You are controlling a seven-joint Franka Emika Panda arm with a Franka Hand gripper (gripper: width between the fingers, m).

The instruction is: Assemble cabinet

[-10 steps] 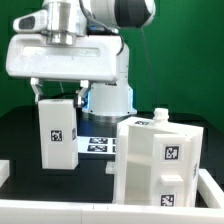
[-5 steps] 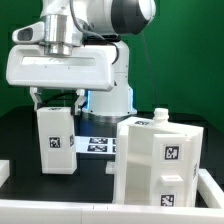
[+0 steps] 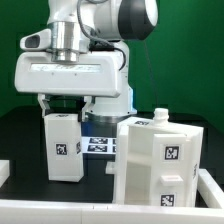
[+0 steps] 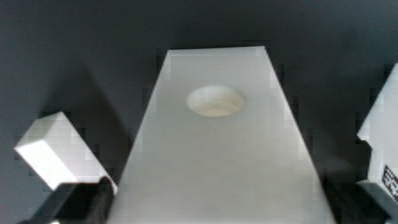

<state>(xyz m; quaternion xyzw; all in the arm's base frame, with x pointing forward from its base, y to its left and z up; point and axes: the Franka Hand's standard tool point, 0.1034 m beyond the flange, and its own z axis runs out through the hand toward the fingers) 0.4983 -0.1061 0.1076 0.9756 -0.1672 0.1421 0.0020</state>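
Observation:
My gripper is shut on a tall white cabinet panel with one square tag on its face. It holds the panel upright with its lower end close to the black table. In the wrist view the panel runs away from the gripper between the dark fingers and has a round hole in it. The white cabinet body, with tags and a small peg on top, stands to the exterior view's right of the panel, apart from it. Its edge shows in the wrist view.
The marker board lies flat on the table behind the panel, near the arm's base. A white rail runs along the table's front. A small white block lies on the table beside the panel in the wrist view.
My gripper has carried the panel toward the exterior view's right and lowered it, closer to the cabinet body. The cabinet body has not moved.

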